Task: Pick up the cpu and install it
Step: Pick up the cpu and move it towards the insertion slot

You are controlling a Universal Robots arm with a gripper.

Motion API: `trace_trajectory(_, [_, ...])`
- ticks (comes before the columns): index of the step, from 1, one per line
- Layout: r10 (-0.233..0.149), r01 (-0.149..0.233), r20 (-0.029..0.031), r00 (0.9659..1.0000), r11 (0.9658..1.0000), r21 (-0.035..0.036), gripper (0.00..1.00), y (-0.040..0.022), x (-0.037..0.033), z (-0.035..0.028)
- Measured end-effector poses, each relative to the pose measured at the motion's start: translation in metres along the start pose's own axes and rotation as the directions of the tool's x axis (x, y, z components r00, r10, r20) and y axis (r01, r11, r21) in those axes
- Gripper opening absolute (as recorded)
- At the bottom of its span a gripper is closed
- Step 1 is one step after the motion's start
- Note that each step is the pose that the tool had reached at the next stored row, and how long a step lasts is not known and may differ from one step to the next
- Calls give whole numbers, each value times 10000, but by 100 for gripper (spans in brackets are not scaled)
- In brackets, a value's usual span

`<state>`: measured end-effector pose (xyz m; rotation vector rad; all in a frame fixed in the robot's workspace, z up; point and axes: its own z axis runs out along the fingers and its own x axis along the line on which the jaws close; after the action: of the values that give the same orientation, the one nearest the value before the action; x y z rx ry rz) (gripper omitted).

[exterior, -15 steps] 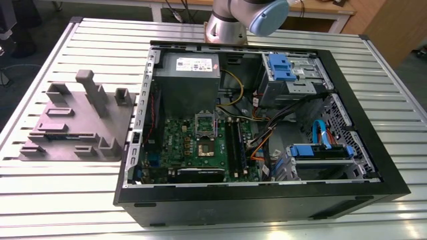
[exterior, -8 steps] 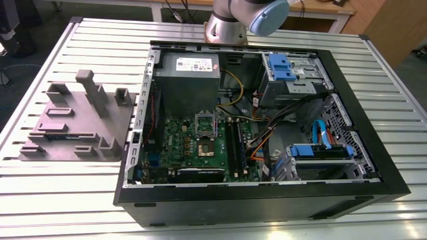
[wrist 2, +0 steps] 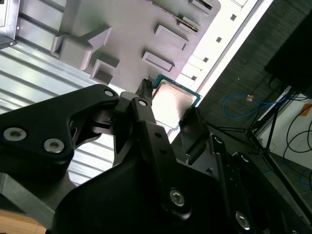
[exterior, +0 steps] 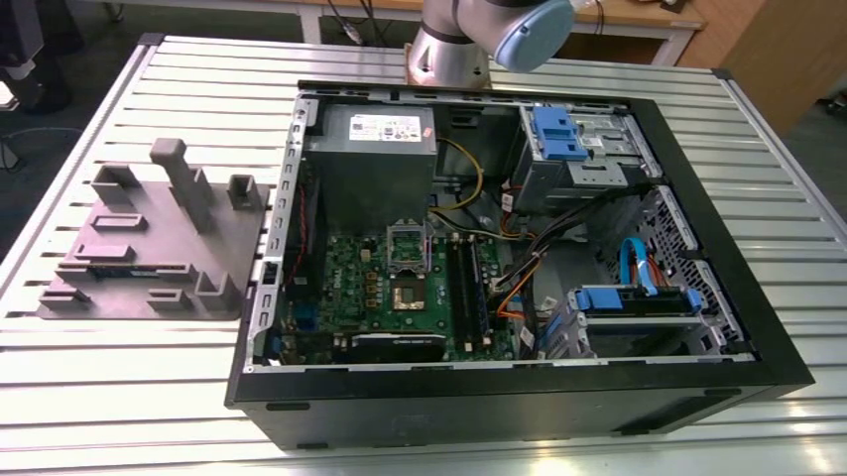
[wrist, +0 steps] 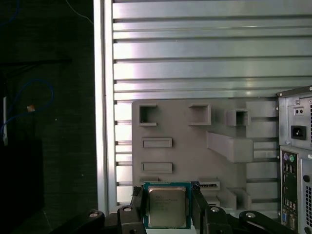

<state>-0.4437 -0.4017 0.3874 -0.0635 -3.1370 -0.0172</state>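
In both wrist views the gripper (wrist: 168, 210) (wrist 2: 170, 105) has its jaws drawn narrow onto the cpu (wrist: 167, 207) (wrist 2: 173, 100). The 2 black fingers (wrist: 138, 207) (wrist 2: 146, 105) press against opposite edges of the chip. The cpu lies flat between them with its shiny metal top facing the first wrist view's camera and a thin green rim showing around it. It hangs above the grey tray (wrist: 185, 146) (wrist 2: 126, 29), over the tray's edge, with the tray's pockets and raised blocks behind it.

In the exterior view the tray (exterior: 146, 248) sits on the slatted metal table (exterior: 159, 397) at 9 o'clock from the open computer case (exterior: 530, 397), toward the exterior view's left. Inside the case the green board (exterior: 347, 260) lies flat, with the square socket (exterior: 407, 281) near its middle. A grey box (exterior: 377, 164) stands at 12 o'clock from the socket. The arm (exterior: 457, 45) rises at 12 o'clock from the case.
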Motion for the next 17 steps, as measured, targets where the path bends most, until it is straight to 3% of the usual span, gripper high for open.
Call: trace_trajectory(17, [-1,1,0,10000,10000,0,47,1,-33,0])
